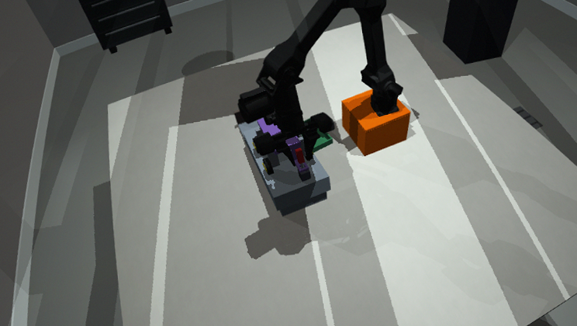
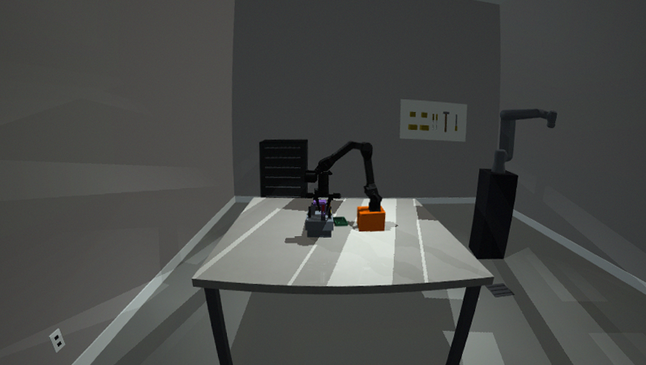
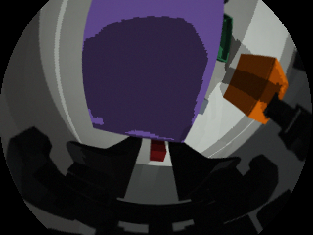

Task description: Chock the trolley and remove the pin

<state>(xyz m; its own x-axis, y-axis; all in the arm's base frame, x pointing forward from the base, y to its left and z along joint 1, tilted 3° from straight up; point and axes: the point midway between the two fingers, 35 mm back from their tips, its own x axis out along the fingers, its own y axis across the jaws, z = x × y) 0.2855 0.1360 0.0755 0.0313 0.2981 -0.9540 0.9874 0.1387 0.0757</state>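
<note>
The purple trolley point(image 1: 268, 126) point(image 3: 147, 64) stands on the grey-blue ramp point(image 1: 284, 187) point(image 2: 319, 225), largely covered by the arm in the top and exterior views. One wheel point(image 1: 267, 165) shows on its near left side. The red head of the stop pin point(image 1: 299, 154) point(image 2: 323, 208) point(image 3: 157, 152) is upright at the trolley's near end. My gripper point(image 1: 301, 161) point(image 2: 323, 212) point(image 3: 156, 133) points down with one finger on each side of the red head. The fingers are partly open, with a gap visible on the head's left in the wrist view. The green tray point(image 1: 323, 141) point(image 2: 340, 221) point(image 3: 226, 39) lies beside the ramp. The yellow chock cannot be made out.
The orange block point(image 1: 384, 133) point(image 2: 371, 222) point(image 3: 254, 83) under the arm's base stands to the right of the ramp and tray. The arm arches from it over the tray to the ramp. All stand on the pale table point(image 1: 217, 277) point(image 2: 252, 260).
</note>
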